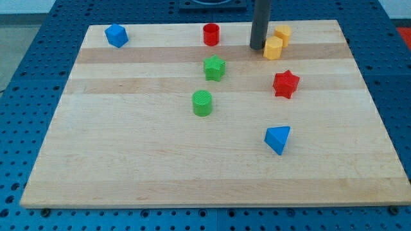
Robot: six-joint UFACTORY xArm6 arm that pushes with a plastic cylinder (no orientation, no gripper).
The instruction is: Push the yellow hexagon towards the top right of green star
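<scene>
Tip contact looks close: my tip (257, 47) has no jaws to open or shut, just the rod's bare end on the board, just beside the yellow hexagon (273, 48) on its left. A second yellow block (282, 33) sits just above and right of the hexagon, perhaps touching it. From the green star (214, 68), the hexagon already lies up and to the right, though well apart. I judge the job is to close that gap. From here I'd only shove it away, so I'd steer round to the hexagon's right side and push leftward and slightly down, slowly, leaving the red cylinder (211, 34) above the star undisturbed.
</scene>
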